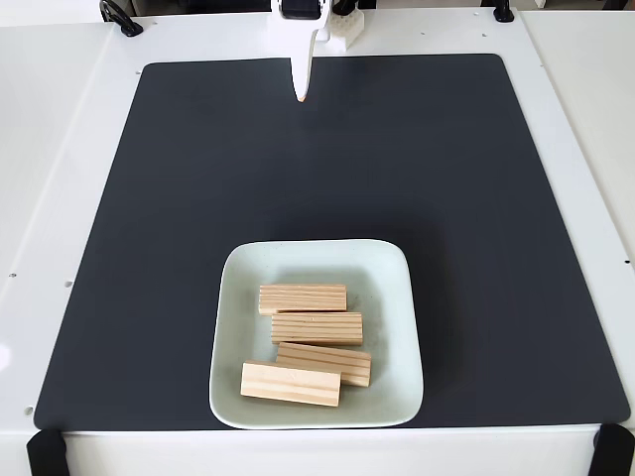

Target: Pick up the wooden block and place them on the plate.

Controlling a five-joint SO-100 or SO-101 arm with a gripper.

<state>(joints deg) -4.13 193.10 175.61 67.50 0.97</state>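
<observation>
Tool (pixel 301 96) at 12 o'clock, jaws seemingly together, holding nothing; four light pine wooden blocks (pixel 303 297) lie at 6 o'clock, on pale mint square plate (pixel 393 327), long axes 3–9.

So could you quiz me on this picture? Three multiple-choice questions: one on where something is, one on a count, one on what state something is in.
1. Where are the wooden blocks?
A. On the black mat
B. On the plate
C. In the gripper

2. How many blocks are there?
A. Two
B. Three
C. Four

3. What is the gripper doing?
A. Holding a block
B. Holding nothing, at the mat's far edge
C. Pressing on the plate

Answers: 1 B, all lie inside the plate rim. 2 C, four pine pieces lie side by side. 3 B, its tip points down over bare mat, far from the plate.
</observation>
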